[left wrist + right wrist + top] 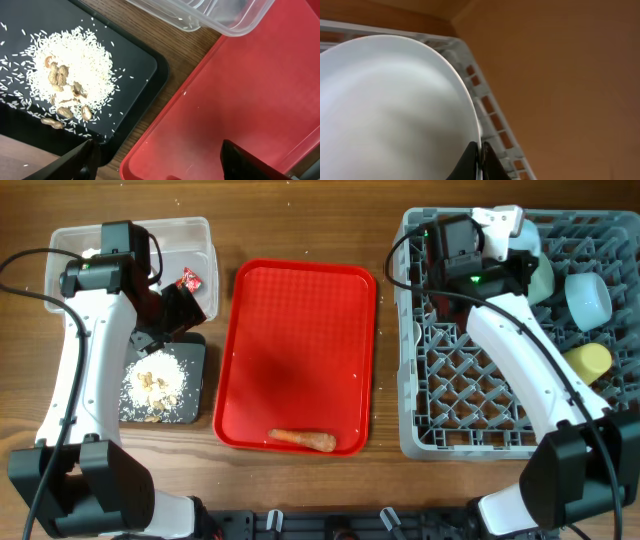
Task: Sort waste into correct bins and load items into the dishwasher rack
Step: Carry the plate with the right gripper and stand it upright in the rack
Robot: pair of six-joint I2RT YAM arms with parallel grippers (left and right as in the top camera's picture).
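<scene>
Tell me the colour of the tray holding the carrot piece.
The tray is plain red, best seen in the overhead view.

Serving tray (300, 330) showing plain red. Carrot piece (302, 439) glowing orange. Shallow tray (195, 355) showing black, food scraps (155, 385) speckling it white and beige. Rack (470, 400) showing grey lattice. Cup (588, 361) showing yellow. Pale dish (390, 110) showing whitish, faintly green. Bench (385, 480) showing brown woodgrain.

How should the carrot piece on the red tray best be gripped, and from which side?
Grip the carrot piece at its middle, from straight above, closing across its width: it lies flat, long axis along the near rim of the red tray.
</scene>
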